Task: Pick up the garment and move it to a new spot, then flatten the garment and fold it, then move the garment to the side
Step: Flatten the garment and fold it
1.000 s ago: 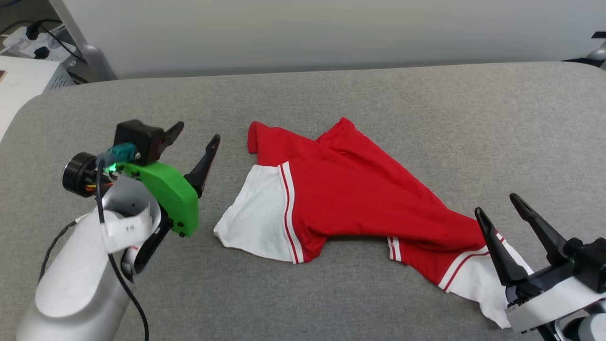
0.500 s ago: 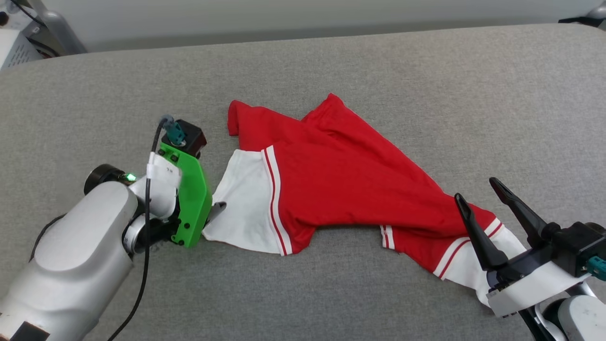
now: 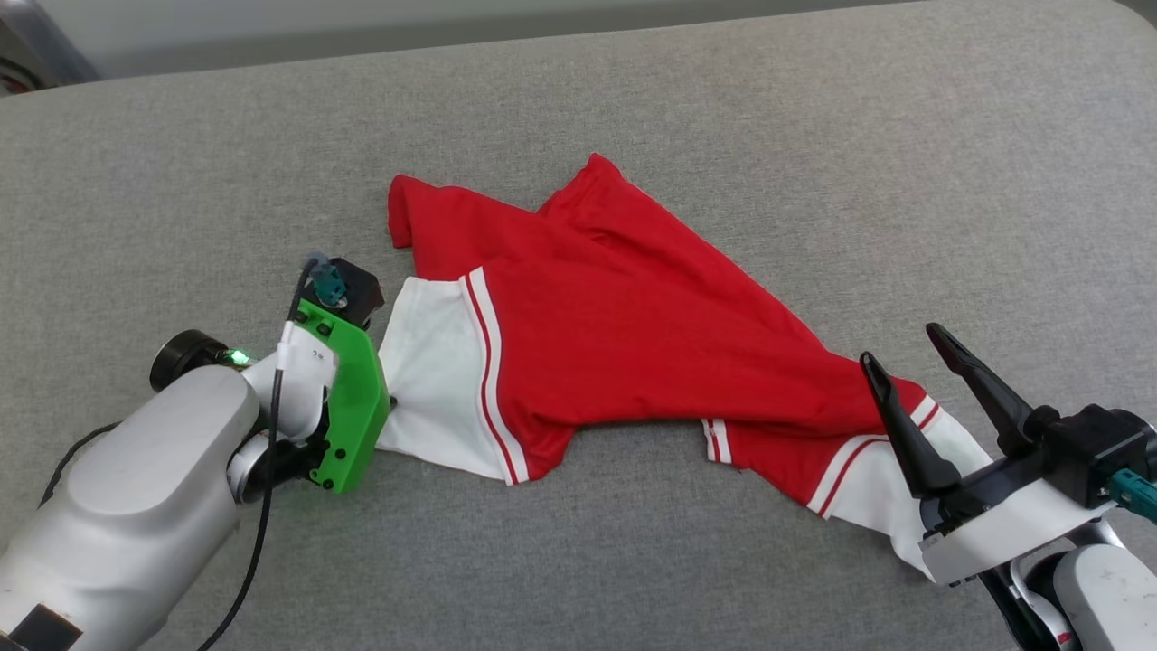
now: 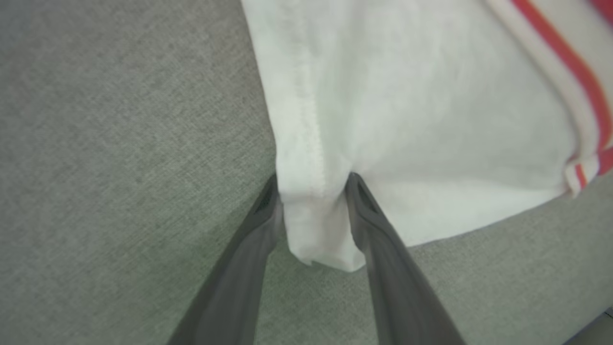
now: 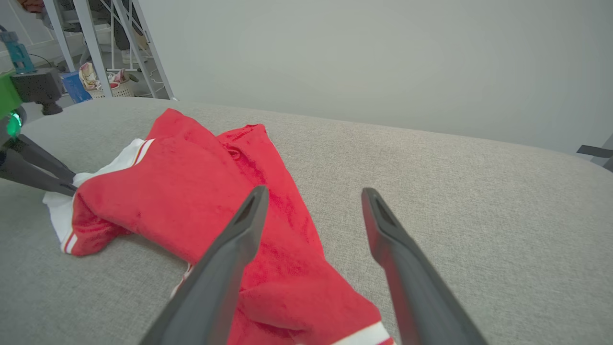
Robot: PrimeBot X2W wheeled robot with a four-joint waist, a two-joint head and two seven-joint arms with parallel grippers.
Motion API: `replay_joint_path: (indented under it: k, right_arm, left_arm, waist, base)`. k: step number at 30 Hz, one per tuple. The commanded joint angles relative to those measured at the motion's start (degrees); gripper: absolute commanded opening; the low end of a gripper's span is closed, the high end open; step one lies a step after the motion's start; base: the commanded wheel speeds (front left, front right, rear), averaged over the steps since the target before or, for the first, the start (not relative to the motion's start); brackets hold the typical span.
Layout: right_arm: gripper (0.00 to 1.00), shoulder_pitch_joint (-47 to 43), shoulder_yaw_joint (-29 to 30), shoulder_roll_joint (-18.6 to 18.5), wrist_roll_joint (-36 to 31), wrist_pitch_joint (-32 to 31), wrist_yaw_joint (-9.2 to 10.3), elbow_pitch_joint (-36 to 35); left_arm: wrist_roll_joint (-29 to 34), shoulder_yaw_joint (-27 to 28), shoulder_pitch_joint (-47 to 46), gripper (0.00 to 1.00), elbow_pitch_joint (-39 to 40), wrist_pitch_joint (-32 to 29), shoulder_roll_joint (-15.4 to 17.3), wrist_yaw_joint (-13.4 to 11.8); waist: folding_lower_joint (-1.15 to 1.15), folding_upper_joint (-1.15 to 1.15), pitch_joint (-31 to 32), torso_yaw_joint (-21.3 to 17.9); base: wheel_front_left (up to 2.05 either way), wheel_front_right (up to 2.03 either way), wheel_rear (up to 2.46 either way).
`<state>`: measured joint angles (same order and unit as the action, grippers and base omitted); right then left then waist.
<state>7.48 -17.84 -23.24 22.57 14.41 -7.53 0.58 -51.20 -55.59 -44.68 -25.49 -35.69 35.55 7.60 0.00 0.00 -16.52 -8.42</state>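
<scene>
The red garment (image 3: pixel 633 344) lies crumpled and spread on the grey padded surface, its lettering hidden. One white sleeve (image 3: pixel 434 389) points left and the other white sleeve (image 3: pixel 868 497) lies at the lower right. My left gripper (image 4: pixel 313 184) is shut on the left sleeve's lower corner, white cloth bunched between its fingers; in the head view its green mount (image 3: pixel 348 407) covers the fingertips. My right gripper (image 3: pixel 897 344) hangs open just above the right sleeve, holding nothing. In the right wrist view the garment (image 5: pixel 191 191) lies under the open fingers (image 5: pixel 249 211).
The grey padded surface (image 3: pixel 813 136) stretches wide around the garment, with a pale wall (image 5: pixel 359 57) behind it. Metal frame legs (image 5: pixel 91 43) and a small basket of clutter (image 5: pixel 112 86) stand beyond the far left edge.
My left gripper dropped to the left sleeve's corner and closed on it. The head camera tilted down, shifting the whole picture. The right gripper stayed open over the right sleeve.
</scene>
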Motion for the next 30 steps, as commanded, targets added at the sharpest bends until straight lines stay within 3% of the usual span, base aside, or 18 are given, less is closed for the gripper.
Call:
replay_joint_path:
  k: [1,7,14,19,26,27,28,30]
  right_arm:
    - [1.0,0.25,0.77,0.43,-0.4,0.57,0.04,0.0]
    - [1.0,-2.05,2.71,0.9,-0.56,0.58,0.04,-0.46]
    - [1.0,-3.25,3.69,1.29,-0.82,0.58,0.04,-0.84]
    - [1.0,-2.94,3.31,1.24,-0.73,0.58,0.04,-0.75]
    - [1.0,-2.08,3.02,0.12,0.11,0.59,0.04,0.16]
    - [1.0,-2.05,3.06,0.02,0.22,0.59,0.04,0.23]
    - [1.0,-2.04,3.22,-0.04,0.42,0.59,0.04,0.19]
    - [1.0,-2.09,3.6,-0.37,0.74,0.59,0.04,0.03]
  left_arm:
    - [-1.84,-1.32,1.09,0.0,-0.09,2.45,0.58,-0.11]
    - [-5.66,0.23,0.79,0.0,3.06,5.76,7.15,-0.11]
    - [-9.04,2.14,3.08,0.0,3.08,5.39,13.93,-0.5]
    - [-10.29,1.95,6.03,0.0,0.52,6.02,13.54,-2.27]
    - [-10.29,1.72,8.58,0.0,-3.96,10.87,9.37,-3.22]
    - [-9.76,1.84,8.58,0.42,-4.42,12.29,9.02,-3.42]
    - [-8.85,1.96,8.47,1.0,-4.89,14.32,8.62,-3.73]
    - [-7.12,2.5,8.23,1.0,-5.22,18.82,8.09,-4.41]
  waist:
    - [0.0,0.0,1.1,0.93]
    - [0.0,0.0,3.02,3.05]
    - [0.0,0.0,3.61,4.33]
    - [0.0,0.0,3.01,4.06]
    - [0.0,0.0,3.03,3.33]
    - [0.0,0.0,3.35,3.38]
    - [0.0,0.0,3.84,3.52]
    - [0.0,0.0,4.91,3.91]
  base:
    - [0.0,0.0,0.0]
    - [0.0,0.0,0.0]
    - [0.0,0.0,0.0]
    - [0.0,0.0,0.0]
    - [0.0,0.0,0.0]
    - [0.0,0.0,0.0]
    - [0.0,0.0,0.0]
    - [0.0,0.0,0.0]
